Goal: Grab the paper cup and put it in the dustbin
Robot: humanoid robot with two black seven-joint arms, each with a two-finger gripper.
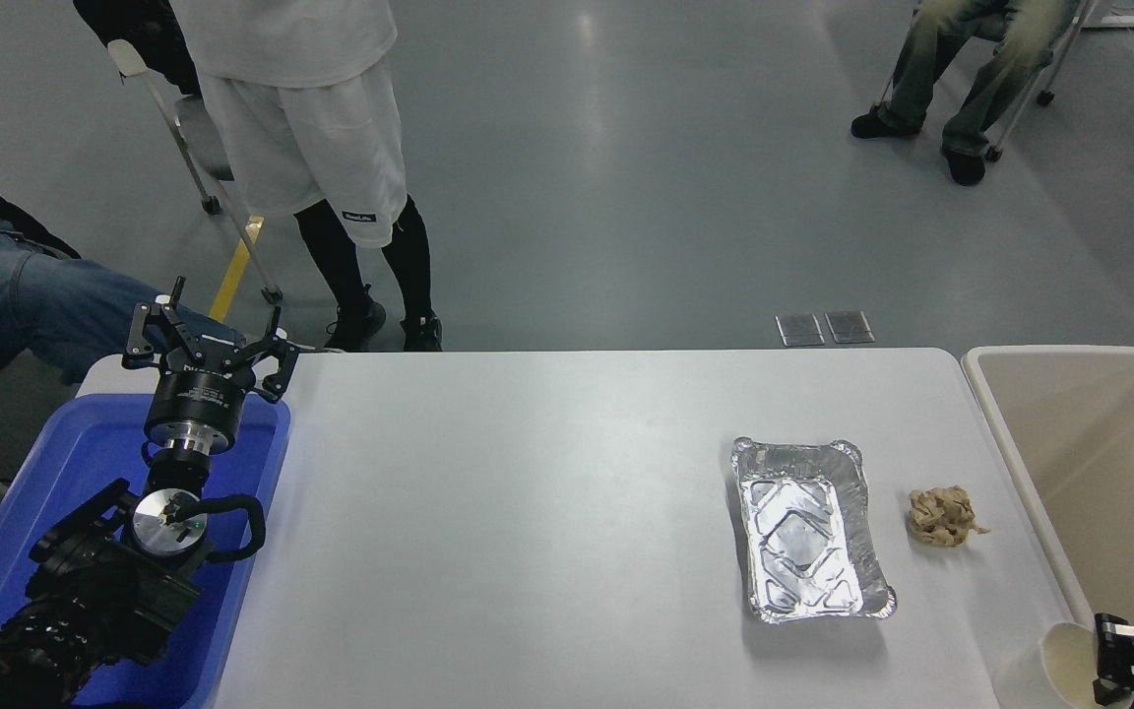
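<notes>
The paper cup is at the picture's bottom right, over the table's near right corner beside the dustbin's rim. It is tilted, and its cream inside shows. My right gripper comes in from the bottom right corner and is shut on the cup's rim, one black finger over the opening. Most of that arm is out of view. The large cream dustbin stands against the table's right edge, and its inside looks bare. My left gripper is parked at the left with its fingers spread open and empty.
A foil tray lies on the table's right half with a crumpled brown paper wad beside it. A blue plastic bin sits under the left arm. People stand and sit beyond the far side.
</notes>
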